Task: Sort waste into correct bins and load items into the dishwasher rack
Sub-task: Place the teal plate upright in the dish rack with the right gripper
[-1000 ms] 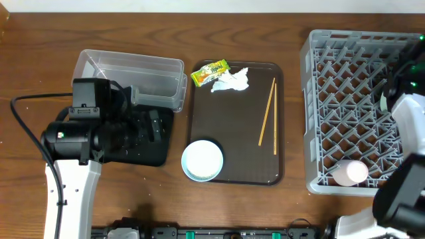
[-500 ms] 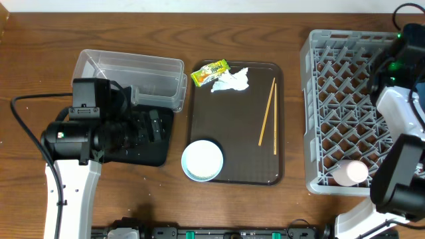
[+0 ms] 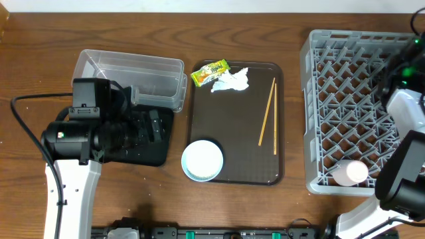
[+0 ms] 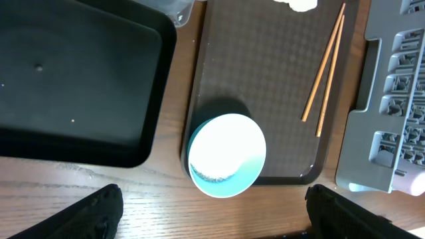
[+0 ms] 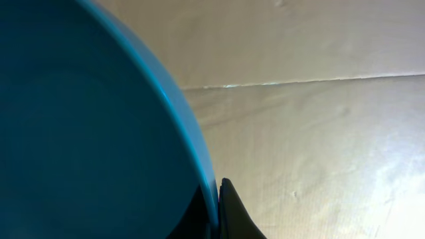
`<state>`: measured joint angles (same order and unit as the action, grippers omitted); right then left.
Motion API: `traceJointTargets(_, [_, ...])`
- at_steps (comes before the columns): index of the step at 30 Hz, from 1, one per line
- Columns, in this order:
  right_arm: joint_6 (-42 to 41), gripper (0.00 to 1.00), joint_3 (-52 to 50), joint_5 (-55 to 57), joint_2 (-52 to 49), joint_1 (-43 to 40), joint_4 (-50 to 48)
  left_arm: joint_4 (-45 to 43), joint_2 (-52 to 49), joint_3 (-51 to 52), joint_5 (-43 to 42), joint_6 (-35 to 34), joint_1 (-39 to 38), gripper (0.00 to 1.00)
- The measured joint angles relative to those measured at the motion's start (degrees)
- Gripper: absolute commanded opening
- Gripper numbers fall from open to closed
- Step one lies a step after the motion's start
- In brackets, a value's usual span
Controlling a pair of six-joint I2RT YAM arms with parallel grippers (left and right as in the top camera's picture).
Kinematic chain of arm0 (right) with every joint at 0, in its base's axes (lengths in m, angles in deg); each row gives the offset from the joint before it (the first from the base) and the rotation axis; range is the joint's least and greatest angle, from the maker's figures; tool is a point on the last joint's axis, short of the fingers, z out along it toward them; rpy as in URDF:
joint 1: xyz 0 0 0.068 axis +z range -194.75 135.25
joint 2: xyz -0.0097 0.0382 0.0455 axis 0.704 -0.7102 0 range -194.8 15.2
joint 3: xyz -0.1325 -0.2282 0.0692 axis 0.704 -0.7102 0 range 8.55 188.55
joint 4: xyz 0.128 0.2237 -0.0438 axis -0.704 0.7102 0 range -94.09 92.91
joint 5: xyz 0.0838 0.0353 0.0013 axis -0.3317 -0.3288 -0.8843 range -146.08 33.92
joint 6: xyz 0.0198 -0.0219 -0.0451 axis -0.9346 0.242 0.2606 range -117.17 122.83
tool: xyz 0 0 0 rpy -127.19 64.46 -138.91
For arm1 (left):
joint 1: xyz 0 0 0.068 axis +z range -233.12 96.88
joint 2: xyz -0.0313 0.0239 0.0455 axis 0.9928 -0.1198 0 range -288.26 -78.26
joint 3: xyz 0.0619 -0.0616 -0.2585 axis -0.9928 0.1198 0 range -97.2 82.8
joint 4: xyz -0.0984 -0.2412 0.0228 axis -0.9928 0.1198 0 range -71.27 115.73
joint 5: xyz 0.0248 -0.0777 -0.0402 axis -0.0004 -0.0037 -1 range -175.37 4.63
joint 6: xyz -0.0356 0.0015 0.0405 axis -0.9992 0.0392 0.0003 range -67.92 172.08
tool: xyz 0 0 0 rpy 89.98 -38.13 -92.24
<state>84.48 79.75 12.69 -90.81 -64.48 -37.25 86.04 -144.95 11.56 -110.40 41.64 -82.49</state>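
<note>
The small mint-green bowl (image 3: 202,160) with rice-like grains sits at the front left of the brown tray; it also shows in the left wrist view (image 4: 227,156). The chopsticks (image 3: 269,119) (image 4: 325,66) lie on the tray's right side. The yellow-green wrapper (image 3: 210,72) and white tissue (image 3: 230,81) lie at its far end. The pink cup (image 3: 350,173) lies in the grey rack (image 3: 352,99). My left gripper (image 4: 222,219) is open and empty above the table, to the left of the bowl. My right gripper (image 5: 222,202) is shut on the rim of the large blue bowl (image 5: 86,133). The white bowl is out of view.
The clear tub (image 3: 133,76) stands at the back left, with the black tray (image 3: 149,149) (image 4: 73,79) in front of it under my left arm. The brown serving tray (image 3: 236,143) lies in the middle. My right arm (image 3: 405,113) hangs over the rack's right side.
My right arm has shifted over the rack's right side, first towards the back, then further right to the picture's edge. The left arm and the tray's things have not moved.
</note>
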Motion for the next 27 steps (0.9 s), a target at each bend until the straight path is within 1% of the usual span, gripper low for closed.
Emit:
traceJointTargets(3, [-1.4,0.01,0.0,0.1,0.0,-0.7,2.8,0.0,0.0,0.0,0.0,0.0,0.0,0.9])
traceJointTargets(4, [-2.0,0.02,0.0,0.1,0.0,-0.6,3.1,0.0,0.0,0.0,0.0,0.0,0.0,0.9])
traceJointTargets(5, [-2.4,0.06,0.0,0.1,0.0,-0.5,3.3,0.0,0.0,0.0,0.0,0.0,0.0,0.9])
traceJointTargets(6, [-3.1,0.12,0.0,0.0,0.0,-0.2,3.5,0.0,0.0,0.0,0.0,0.0,0.0,0.9])
traceJointTargets(9, [-4.4,0.48,0.0,-0.6,0.0,1.1,3.6,0.0,0.0,0.0,0.0,0.0,0.0,0.9])
traceJointTargets(10, [-4.6,0.58,0.0,-0.9,0.0,1.6,3.7,0.0,0.0,0.0,0.0,0.0,0.0,0.9])
traceJointTargets(11, [-4.9,0.66,0.0,-1.0,0.0,2.3,3.5,-0.1,0.0,0.0,0.0,0.0,0.0,0.9])
traceJointTargets(12, [-4.7,0.72,0.0,-1.2,0.0,2.8,3.7,-0.1,0.0,0.0,0.0,0.0,0.0,0.9])
traceJointTargets(13, [-4.8,0.74,0.0,-1.2,0.0,3.5,3.7,-0.1,0.0,0.0,0.0,0.0,0.0,0.9])
traceJointTargets(15, [-4.9,0.76,0.0,-0.6,0.0,4.7,2.8,0.0,0.0,0.0,0.0,0.0,0.0,0.9])
traceJointTargets(19, [-5.5,0.84,0.0,1.2,0.0,7.0,-0.7,0.0,0.0,0.0,0.0,0.0,0.0,0.9])
traceJointTargets(20, [-5.7,0.84,0.0,2.0,0.0,7.8,-1.1,0.0,0.0,0.0,0.0,0.0,0.0,0.9])
traceJointTargets(24, [-6.3,0.87,0.0,3.1,0.0,10.5,-1.0,0.0,0.0,0.0,0.0,0.0,0.0,0.9])
traceJointTargets(25, [-6.4,0.89,0.0,3.3,0.0,11.0,-0.9,0.0,0.0,0.0,0.0,0.0,0.0,0.9])
traceJointTargets(27, [-6.8,0.9,0.0,3.5,0.3,12.4,1.4,0.0,0.0,0.0,0.0,0.0,0.0,0.9])
